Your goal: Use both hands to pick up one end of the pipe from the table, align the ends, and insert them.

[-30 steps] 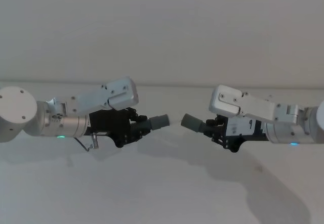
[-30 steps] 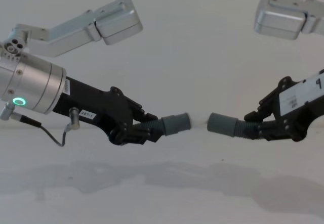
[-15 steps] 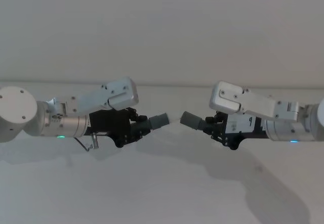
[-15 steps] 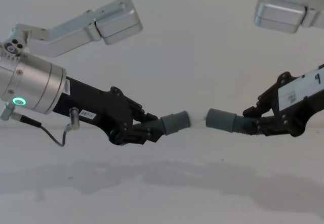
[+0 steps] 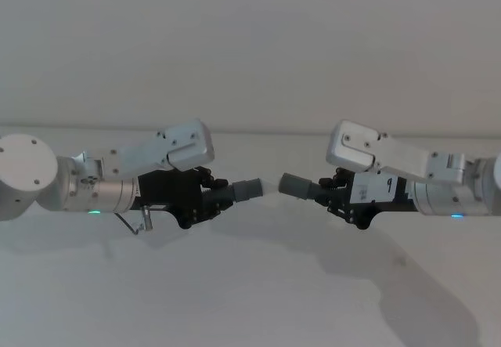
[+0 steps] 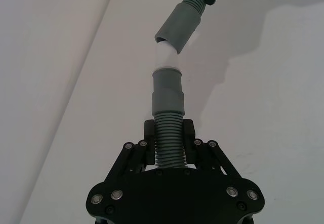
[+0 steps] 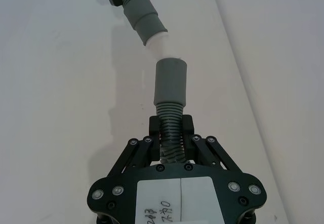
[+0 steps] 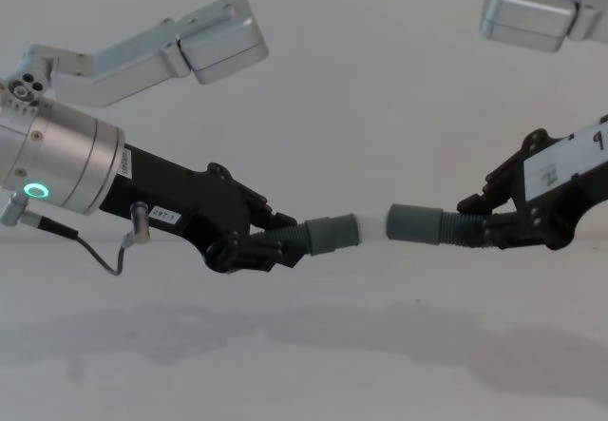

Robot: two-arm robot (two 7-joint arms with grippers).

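Observation:
Both grey corrugated pipe pieces hang above the white table (image 8: 304, 364), cuff to cuff. My left gripper (image 8: 275, 240) is shut on the ribbed part of one piece, whose dark cuff (image 8: 332, 234) ends in a white tip (image 8: 372, 225). My right gripper (image 8: 480, 226) is shut on the other piece behind its cuff (image 8: 415, 223). The white tip meets the mouth of the right cuff at a slight angle, as the left wrist view shows: the tip (image 6: 165, 57) is against the cuff (image 6: 181, 26). In the head view the left gripper (image 5: 213, 194) and right gripper (image 5: 333, 196) face each other at mid-table.
The silver camera housings of both wrists (image 8: 214, 36) (image 8: 537, 8) stick out above the grippers. A thin cable loop (image 8: 100, 250) hangs under the left wrist. The table's far edge (image 5: 250, 131) runs along a plain wall. Arm shadows lie on the table.
My right gripper has moved up a little in the chest view and turned its cuff more in line with the left piece, the gap between the cuffs nearly unchanged. The left arm has stayed put.

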